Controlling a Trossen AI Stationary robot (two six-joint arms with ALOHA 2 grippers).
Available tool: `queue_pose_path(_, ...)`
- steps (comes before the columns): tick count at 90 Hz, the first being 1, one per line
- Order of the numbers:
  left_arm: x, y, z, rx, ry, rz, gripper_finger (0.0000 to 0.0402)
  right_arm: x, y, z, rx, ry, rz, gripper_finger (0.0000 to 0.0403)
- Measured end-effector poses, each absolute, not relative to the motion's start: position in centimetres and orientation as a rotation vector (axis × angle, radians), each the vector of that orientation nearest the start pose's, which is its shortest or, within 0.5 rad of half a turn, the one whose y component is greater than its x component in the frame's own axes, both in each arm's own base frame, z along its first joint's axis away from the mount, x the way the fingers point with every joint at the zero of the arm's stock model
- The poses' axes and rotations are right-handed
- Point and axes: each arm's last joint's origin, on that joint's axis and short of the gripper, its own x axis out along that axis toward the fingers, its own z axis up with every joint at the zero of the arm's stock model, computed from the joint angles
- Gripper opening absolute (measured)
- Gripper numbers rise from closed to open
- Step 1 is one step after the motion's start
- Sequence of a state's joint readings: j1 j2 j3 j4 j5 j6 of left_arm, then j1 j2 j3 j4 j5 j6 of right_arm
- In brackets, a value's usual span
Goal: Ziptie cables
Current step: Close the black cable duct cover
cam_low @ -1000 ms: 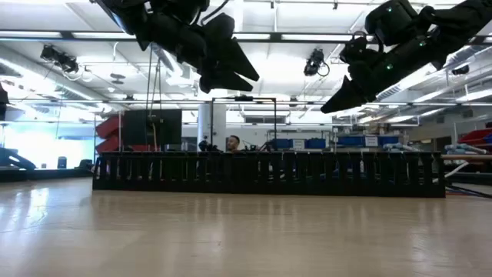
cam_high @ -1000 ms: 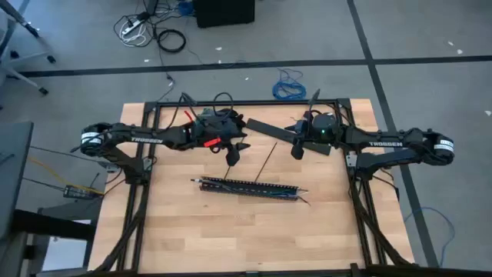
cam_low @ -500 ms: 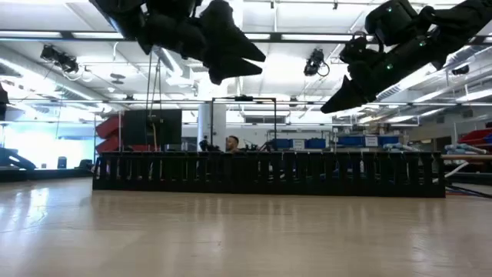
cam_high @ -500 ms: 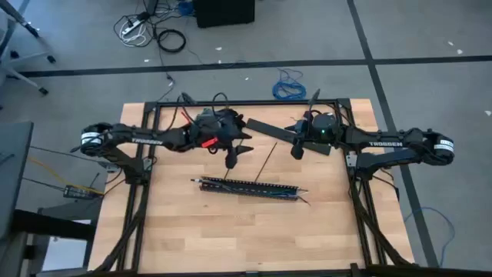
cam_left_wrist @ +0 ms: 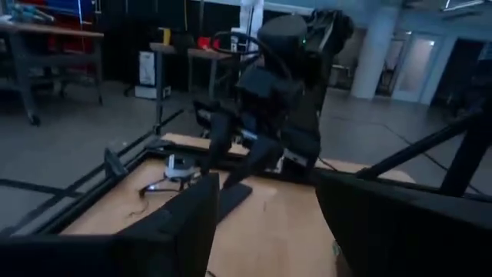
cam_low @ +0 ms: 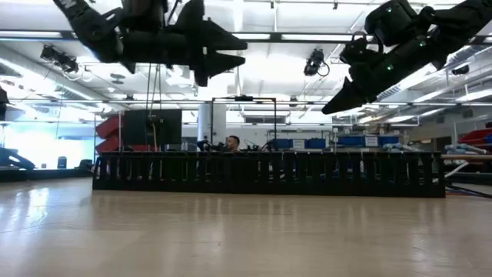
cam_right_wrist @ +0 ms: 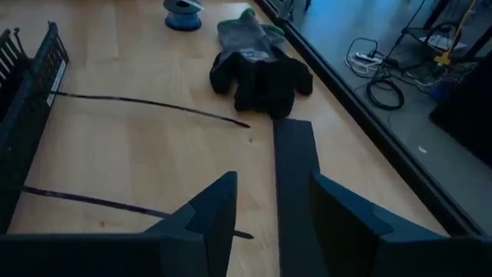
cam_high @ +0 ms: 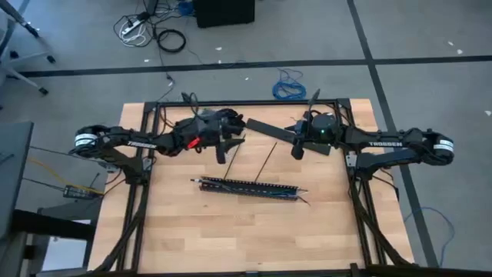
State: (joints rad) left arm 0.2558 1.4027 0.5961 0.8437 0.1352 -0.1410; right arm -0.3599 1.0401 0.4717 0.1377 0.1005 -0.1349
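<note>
**Left gripper** [cam_high: 229, 148]: fingers spread, nothing held. It is raised above the far half of the table [cam_high: 231, 238], well clear of the surface.

**Right gripper** [cam_high: 297, 152]: fingers parted, nothing between them in the right wrist view. It is raised above the far right part of the table, over a flat black bar [cam_right_wrist: 296, 177].

**Zip ties:** two thin black strips stick out from the rack, one [cam_high: 265, 163] between the grippers and the rack, another [cam_right_wrist: 146, 104] seen nearer the glove. Neither is touched.

**Black slotted rack** [cam_high: 250, 187]: set across the table's middle, nearer the front than both grippers.

**Cables** [cam_high: 298, 196]: laid along the rack, with thin ends trailing off at its right end. No tie can be made out around them.

**Also noted:** a dark glove [cam_right_wrist: 261, 69] and a blue spool [cam_right_wrist: 183, 14].

**Progress, as judged:** early. No tie has been picked up, and looping, threading and cinching are all left to do.
</note>
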Motion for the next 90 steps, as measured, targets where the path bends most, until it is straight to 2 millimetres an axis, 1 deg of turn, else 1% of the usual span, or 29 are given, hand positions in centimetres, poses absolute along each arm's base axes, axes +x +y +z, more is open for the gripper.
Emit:
queue_pose_path(11, 27.0, 6.7, 22.9, -0.158, -0.035, 0.119, 0.0213, 19.8, -7.7, 20.8, -0.072, 0.477, -0.422, 0.0154)
queue_pose_path(21, 26.2, 6.4, 23.4, -0.16, -0.055, 0.106, 0.0213, 19.7, -7.7, 20.6, -0.069, 0.497, -0.421, 0.0154)
queue_pose_path(26, 25.8, 6.3, 24.1, -0.16, -0.082, 0.1, 0.0213, 19.7, -7.7, 20.7, -0.069, 0.493, -0.421, 0.0154)
queue_pose_path(38, 23.5, 5.9, 25.1, -0.147, -0.091, 0.112, 0.0213, 19.9, -7.7, 21.0, -0.076, 0.449, -0.419, 0.0154)
queue_pose_path(44, 22.2, 5.8, 25.2, -0.148, -0.08, 0.147, 0.0213, 20.1, -7.6, 21.3, -0.077, 0.417, -0.4, 0.0155)
queue_pose_path(53, 20.9, 5.6, 25.0, -0.151, -0.085, 0.189, 0.0213, 20.3, -7.5, 21.7, -0.076, 0.372, -0.358, 0.0155)
queue_pose_path(58, 20.3, 5.5, 24.5, -0.16, -0.078, 0.201, 0.0213, 20.3, -7.4, 21.9, -0.077, 0.352, -0.343, 0.0154)
queue_pose_path(71, 19.6, 5.3, 24.0, -0.183, -0.078, 0.203, 0.0213, 20.1, -7.4, 22.5, -0.084, 0.311, -0.347, 0.0153)
queue_pose_path(81, 19.4, 5.2, 23.9, -0.188, -0.056, 0.195, 0.0213, 19.3, -7.0, 23.7, -0.084, 0.251, -0.338, 0.0153)
queue_pose_path(90, 19.2, 5.2, 24.0, -0.188, -0.053, 0.189, 0.0213, 18.2, -6.4, 24.9, -0.086, 0.193, -0.271, 0.0151)
